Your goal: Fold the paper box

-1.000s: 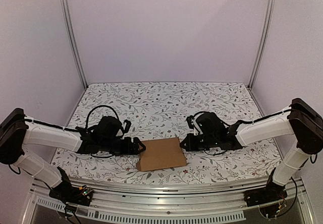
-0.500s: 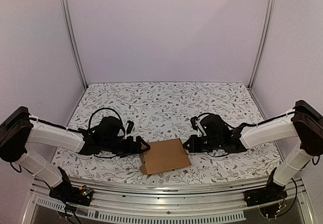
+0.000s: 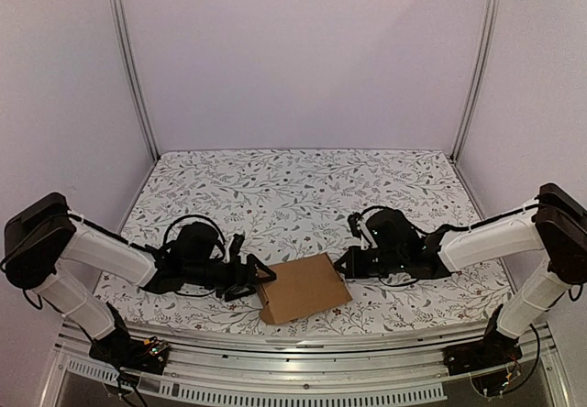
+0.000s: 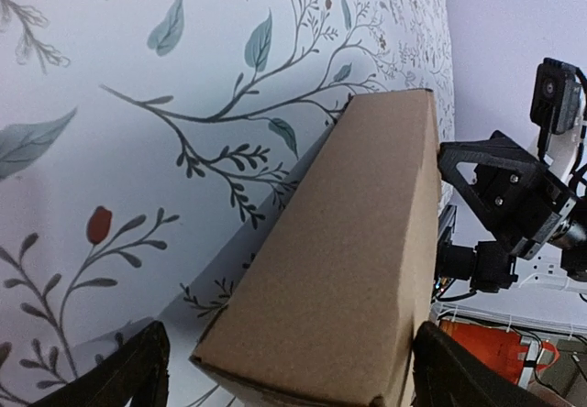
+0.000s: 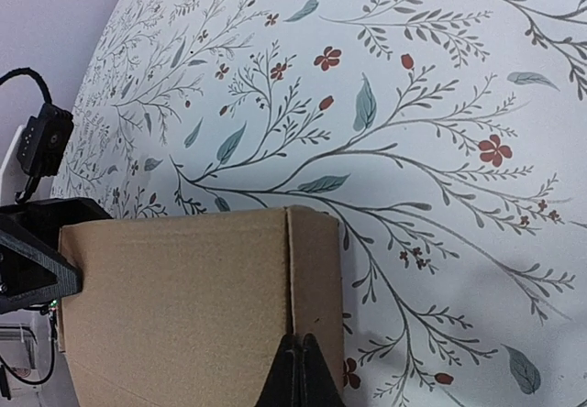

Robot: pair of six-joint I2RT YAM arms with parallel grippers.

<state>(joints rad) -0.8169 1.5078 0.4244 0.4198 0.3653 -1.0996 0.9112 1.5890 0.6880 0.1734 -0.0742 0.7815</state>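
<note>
The left tool (image 3: pixel 258 276) lies low over the desk (image 3: pixel 303 182) at the 9 o'clock end of the paper box (image 3: pixel 304 286). Its jaws are spread wide so that the box's short end sits between the two fingers, though I cannot tell whether either finger touches the cardboard. The box lies flat near the desk's 6 o'clock edge, between the two arms, turned slightly so its long side runs roughly from 8 towards 2 o'clock. It looks like thin, plain brown cardboard, so I judge it light and likely to skid on the flower-printed surface if pushed from one side only. It should be stiff across its panels, yet ready to bend along its creases and easy to dent under a hard pinch. A sensible hold would be an end panel or flap edge, with the far end braced. At the box's 3 o'clock end the right tool (image 3: pixel 344 262) has its jaws pressed together on nothing, tips over a crease there; contact is unclear.
</note>
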